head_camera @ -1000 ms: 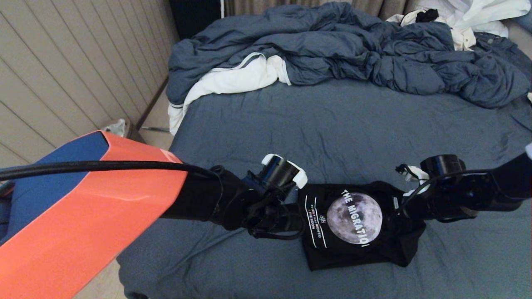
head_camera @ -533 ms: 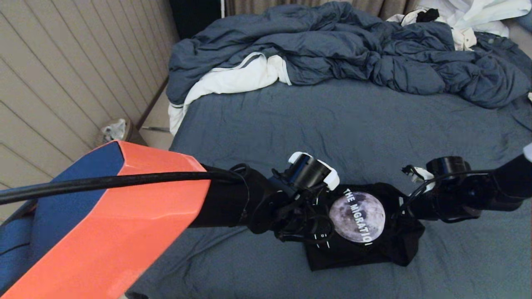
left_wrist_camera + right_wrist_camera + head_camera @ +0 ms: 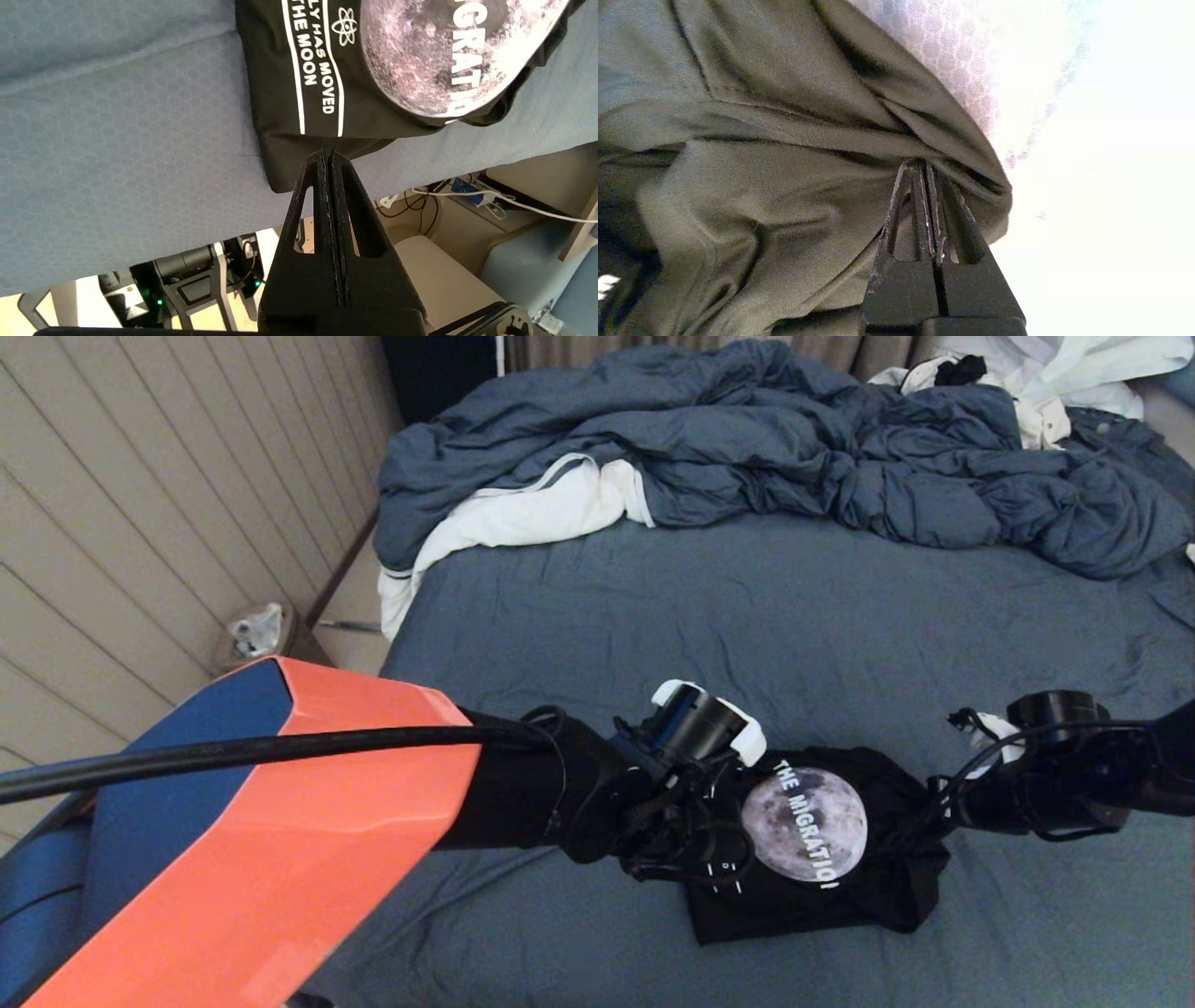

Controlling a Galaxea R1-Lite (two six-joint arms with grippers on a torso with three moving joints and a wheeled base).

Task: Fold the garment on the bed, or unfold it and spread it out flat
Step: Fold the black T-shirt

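The garment [image 3: 808, 821] lies folded into a small black bundle near the front of the bed [image 3: 747, 616], moon graphic and white text face up. In the left wrist view my left gripper [image 3: 329, 154] is shut, its tips touching the garment's [image 3: 397, 56] folded edge, with no cloth visible between the fingers. My right gripper [image 3: 924, 163] is shut on a fold of the garment [image 3: 761, 186] on the bundle's far right side [image 3: 920, 803]; the creases run toward its tips. In the head view the left wrist hides the left fingers.
A puffy blue-grey duvet [image 3: 794, 439] is heaped across the back of the bed, with a white cloth [image 3: 504, 518] sticking out at its left. White clothes [image 3: 1074, 373] lie at the back right. A panelled wall [image 3: 140, 523] runs along the left.
My left arm swung right until its gripper reached the garment's left edge. My right arm drew away to the right, still on the garment's right side. The bundle kept its place.
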